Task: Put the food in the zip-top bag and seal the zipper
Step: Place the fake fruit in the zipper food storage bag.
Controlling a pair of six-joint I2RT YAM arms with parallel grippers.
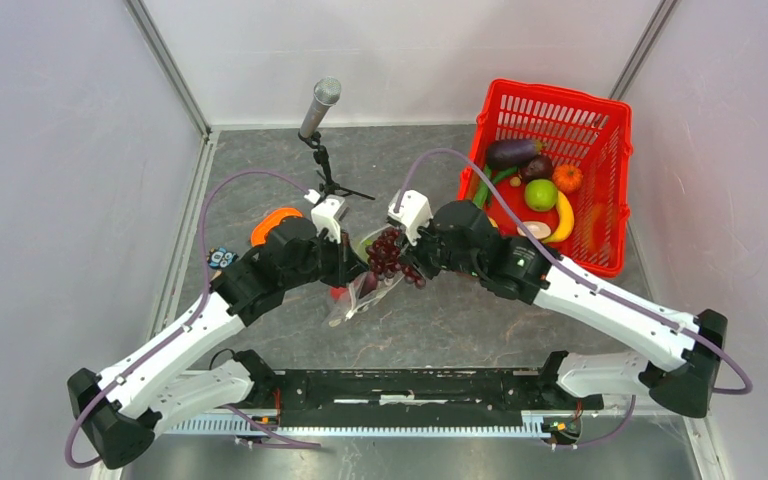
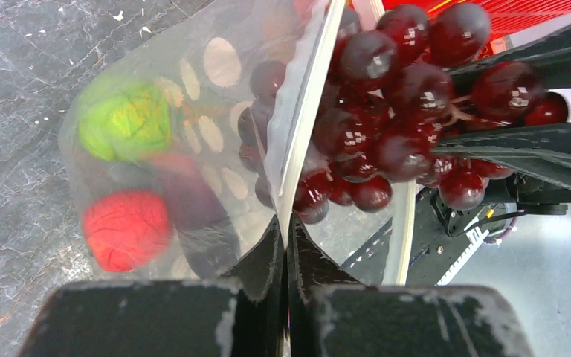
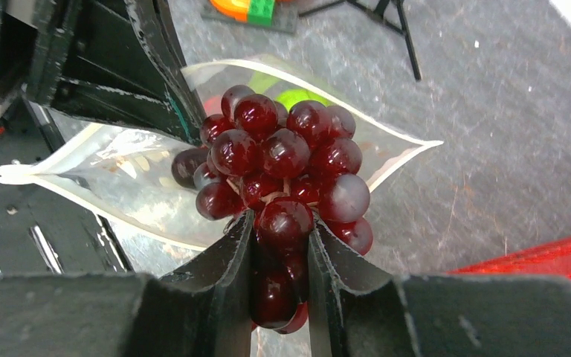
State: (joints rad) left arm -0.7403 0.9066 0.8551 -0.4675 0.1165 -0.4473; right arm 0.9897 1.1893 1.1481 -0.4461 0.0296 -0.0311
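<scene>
Overhead, pinching the zip-top bag (image 1: 358, 297) rim with the left gripper (image 1: 350, 268) fully closed; clamping the grape bunch (image 1: 390, 252) in the part-closed right gripper (image 1: 412, 262), at the bag mouth. Left wrist: keep rim taut; mind the zipper (image 2: 308, 104) crossing the grapes just beyond the tips. Right wrist: push ahead through the mouth's middle, clear of both lips; retreat over the table (image 3: 491, 149) to the right.

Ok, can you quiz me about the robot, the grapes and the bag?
1. True or false: the right gripper holds the grapes.
2. Which gripper pinches the bag's edge?
3. What is already inside the bag? A) a green piece and a red piece B) a banana C) nothing
Key: 1 true. 2 the left gripper. 3 A.
</scene>
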